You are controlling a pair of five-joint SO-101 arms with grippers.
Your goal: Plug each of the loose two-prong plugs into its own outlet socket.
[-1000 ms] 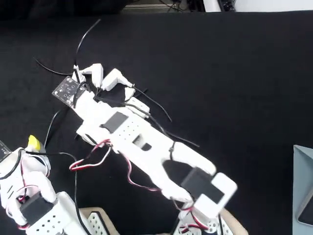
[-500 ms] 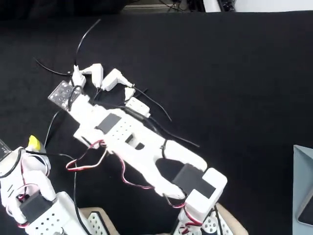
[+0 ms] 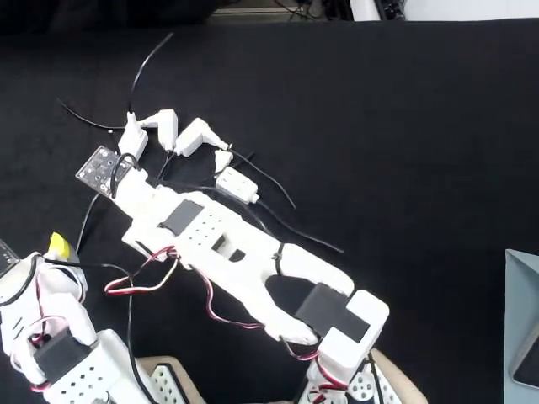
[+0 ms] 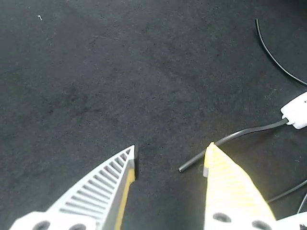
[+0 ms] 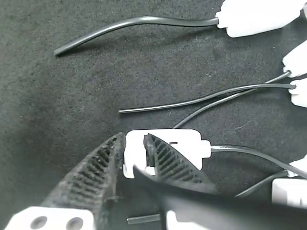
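**High view.** Right arm (image 3: 227, 244) lies on a diagonal from bottom centre to the upper left, over the black table (image 3: 404, 151). Its far end sits above the plug cluster (image 3: 198, 135), several white pieces in the upper left of the frame. Thin black cables (image 3: 269, 181) trail out from them. Left arm (image 3: 50, 337) is folded in the lower left corner, well apart from the cluster.

**Left wrist view.** Left gripper (image 4: 171, 149) is part open and holds nothing, one grey and one yellow finger over bare cloth. A loose cable end (image 4: 184, 167) lies just beside the yellow fingertip. An edge plug (image 4: 297, 111), white, sits at the right edge, mid-height.

**Right wrist view.** Right gripper (image 5: 133, 138) is low in the frame, jaws parted only a little. The end of the near plug (image 5: 177, 143), white, shows in the gap. One finger lies against its edge, the other across its top. Pinched or merely straddled: cannot tell. The top plug (image 5: 259, 17) is in the upper right, its cable curving left.
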